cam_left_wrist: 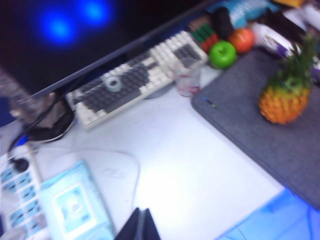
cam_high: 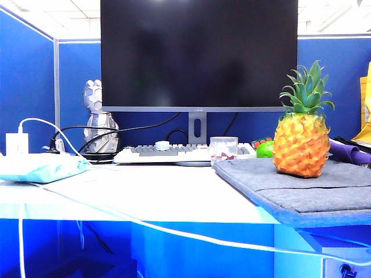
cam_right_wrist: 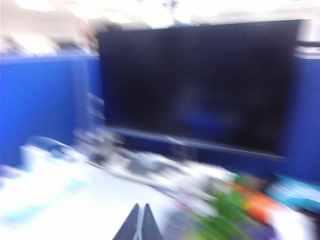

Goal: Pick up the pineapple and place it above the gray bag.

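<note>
Standing upright on the gray bag [cam_high: 301, 188], the pineapple [cam_high: 301, 145] looks already placed, but by my reading the task remains, with the pick still to come. The bag lies flat at the right edge of the tabletop [cam_high: 151, 194], a felt-like rectangle with a seam across it; the pineapple is plump and oval, its orange-yellow skin diamond-patterned under a spiky green crown. Behind it near the back edge sit a smooth green apple [cam_left_wrist: 222, 54] and an orange fruit [cam_left_wrist: 242, 40]. The left gripper [cam_left_wrist: 141, 227] hangs over the tabletop's front left part, fingers pressed together and empty. The right gripper [cam_right_wrist: 140, 225], in a blurred picture, likewise shows fingers closed on nothing.
</note>
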Motion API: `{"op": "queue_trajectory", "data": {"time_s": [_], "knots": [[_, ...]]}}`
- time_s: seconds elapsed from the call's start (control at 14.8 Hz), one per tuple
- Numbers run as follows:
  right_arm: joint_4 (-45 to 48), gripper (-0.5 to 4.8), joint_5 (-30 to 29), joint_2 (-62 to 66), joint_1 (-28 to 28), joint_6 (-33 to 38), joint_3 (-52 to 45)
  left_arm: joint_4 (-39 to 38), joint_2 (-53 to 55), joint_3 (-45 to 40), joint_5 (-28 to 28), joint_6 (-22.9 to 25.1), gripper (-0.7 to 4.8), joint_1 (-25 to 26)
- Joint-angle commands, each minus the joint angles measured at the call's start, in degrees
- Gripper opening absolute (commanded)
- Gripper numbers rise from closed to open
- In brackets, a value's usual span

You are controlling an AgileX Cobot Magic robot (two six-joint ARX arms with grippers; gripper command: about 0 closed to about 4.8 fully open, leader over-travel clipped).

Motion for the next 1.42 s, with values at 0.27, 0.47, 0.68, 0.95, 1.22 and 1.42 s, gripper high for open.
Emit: {"op": "queue_trajectory", "data": {"time_s": [0.27, 0.47, 0.68, 0.95, 1.22, 1.42], "knots": [[-5.9, 0.0, 11.6, -0.3, 3.6, -5.6, -0.2, 0.4, -24.1, -22.3, -16.1, -8.4, 0.15, 0.0], [-6.7, 0.0, 13.2, -0.7, 7.0, -5.5, -1.6, 19.0, -47.1, -56.7, -16.5, -12.4, 0.16, 0.0], [2.4, -0.01, 17.4, -9.0, 7.3, -3.2, -8.9, 46.6, -74.1, -94.7, -16.8, -16.5, 0.16, 0.0], [2.4, 0.16, 20.3, -21.2, 7.3, 4.9, -19.6, 61.7, -89.2, -118.8, -16.5, -15.6, 0.16, 0.0], [12.6, 0.57, 19.7, -21.3, 7.4, 7.3, -29.7, 69.6, -89.1, -130.3, -17.3, -12.5, 0.16, 0.0], [8.7, 0.53, 21.7, -21.3, 7.3, 4.6, -32.6, 69.5, -89.7, -132.9, -18.3, -9.3, 0.17, 0.0]]}}
